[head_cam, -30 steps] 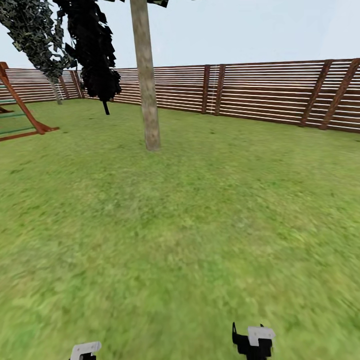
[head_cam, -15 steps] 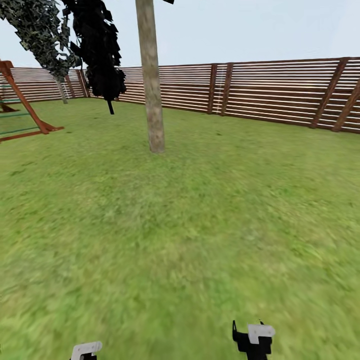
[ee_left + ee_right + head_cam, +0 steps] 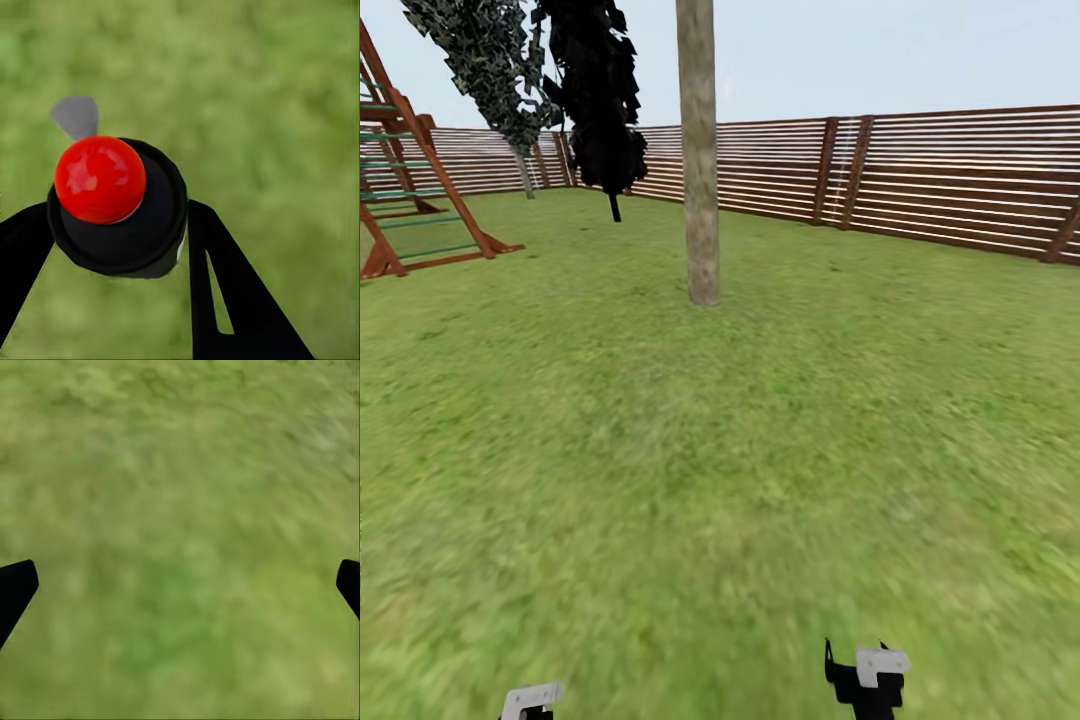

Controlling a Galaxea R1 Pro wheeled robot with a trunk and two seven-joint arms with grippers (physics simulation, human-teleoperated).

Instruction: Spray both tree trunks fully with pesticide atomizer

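The pesticide atomizer (image 3: 100,178) has a red ball top, a black collar and a small grey nozzle. My left gripper (image 3: 112,225) is shut on it, one black finger on each side, with blurred lawn beyond. My right gripper (image 3: 180,585) is open over bare grass with nothing between its fingers. In the head view a thick pale grey-brown tree trunk (image 3: 700,160) rises from the lawn ahead, slightly left of centre and several metres off. Both grippers sit at the bottom edge there, the left gripper (image 3: 530,700) and the right gripper (image 3: 870,680).
A near-black cone-shaped tree (image 3: 595,100) stands behind the trunk to the left, with a grey-green leafy tree (image 3: 490,60) beside it. A red-brown climbing frame (image 3: 420,200) stands at far left. A brown slat fence (image 3: 920,170) closes the back. Open lawn (image 3: 720,450) lies between me and the trunk.
The whole head view has shifted right, so the camera has turned left. More of the climbing frame shows. The grippers keep their places in the picture.
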